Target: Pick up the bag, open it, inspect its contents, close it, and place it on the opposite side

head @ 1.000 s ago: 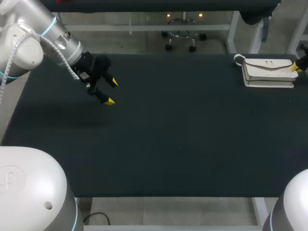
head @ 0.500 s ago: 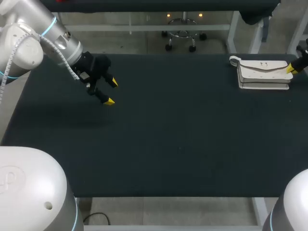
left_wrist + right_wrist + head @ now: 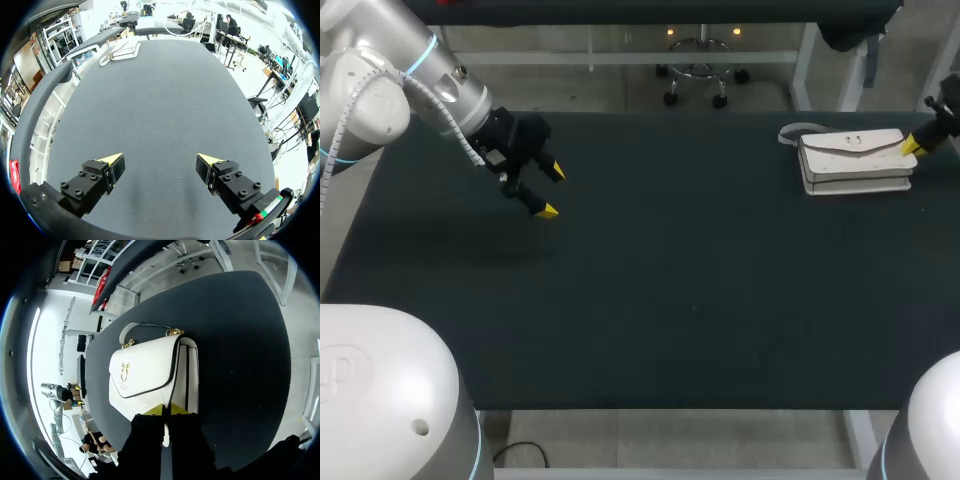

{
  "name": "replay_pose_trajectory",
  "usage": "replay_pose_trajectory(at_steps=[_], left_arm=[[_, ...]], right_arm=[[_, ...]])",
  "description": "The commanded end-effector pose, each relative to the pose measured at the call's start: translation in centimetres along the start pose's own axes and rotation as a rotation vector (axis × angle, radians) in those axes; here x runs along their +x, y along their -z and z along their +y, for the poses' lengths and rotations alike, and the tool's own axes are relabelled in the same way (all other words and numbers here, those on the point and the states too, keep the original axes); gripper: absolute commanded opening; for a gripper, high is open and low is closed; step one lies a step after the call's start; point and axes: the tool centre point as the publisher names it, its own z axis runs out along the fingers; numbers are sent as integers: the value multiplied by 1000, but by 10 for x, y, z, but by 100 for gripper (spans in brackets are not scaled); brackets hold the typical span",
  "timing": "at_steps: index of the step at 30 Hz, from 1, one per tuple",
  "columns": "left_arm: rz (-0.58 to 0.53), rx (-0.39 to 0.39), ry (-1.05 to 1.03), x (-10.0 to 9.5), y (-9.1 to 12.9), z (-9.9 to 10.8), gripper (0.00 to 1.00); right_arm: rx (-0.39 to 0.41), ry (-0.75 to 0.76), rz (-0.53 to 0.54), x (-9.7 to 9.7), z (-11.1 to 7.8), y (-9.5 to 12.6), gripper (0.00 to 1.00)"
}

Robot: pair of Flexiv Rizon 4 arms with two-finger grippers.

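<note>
Right end effector (image 3: 912, 146): clamped on right end of white bag (image 3: 850, 155), far right of worktop (image 3: 670, 300). Left end effector (image 3: 552, 190): fingers apart, far left, well apart from bag.

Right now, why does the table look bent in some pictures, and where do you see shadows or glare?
Left wrist view: the fisheye lens bows the table edges; the left gripper is evenly lit. Right wrist view: same bowing; the white bag looks bright, the right gripper fingers dark. Head view: straight edges, faint shadow under the left gripper, no glare.
</note>
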Motion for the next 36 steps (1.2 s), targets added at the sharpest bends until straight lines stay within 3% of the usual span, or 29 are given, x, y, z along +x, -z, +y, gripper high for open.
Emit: replay_pose_trajectory(at_steps=[1, 18, 24, 31, 36], left_arm=[[-3, 3, -1, 0, -1, 0, 100], [-3, 3, -1, 0, -1, 0, 100], [-3, 3, -1, 0, -1, 0, 100], [-3, 3, -1, 0, -1, 0, 100], [-3, 3, -1, 0, -1, 0, 100]], right_arm=[[360, 11, -11, 8, 2, -3, 0], [258, 15, -8, 42, -19, -34, 0], [235, 6, 50, 53, -27, -49, 0], [164, -7, 74, 65, -36, -55, 0], [160, -14, 66, 66, -36, -55, 0]])
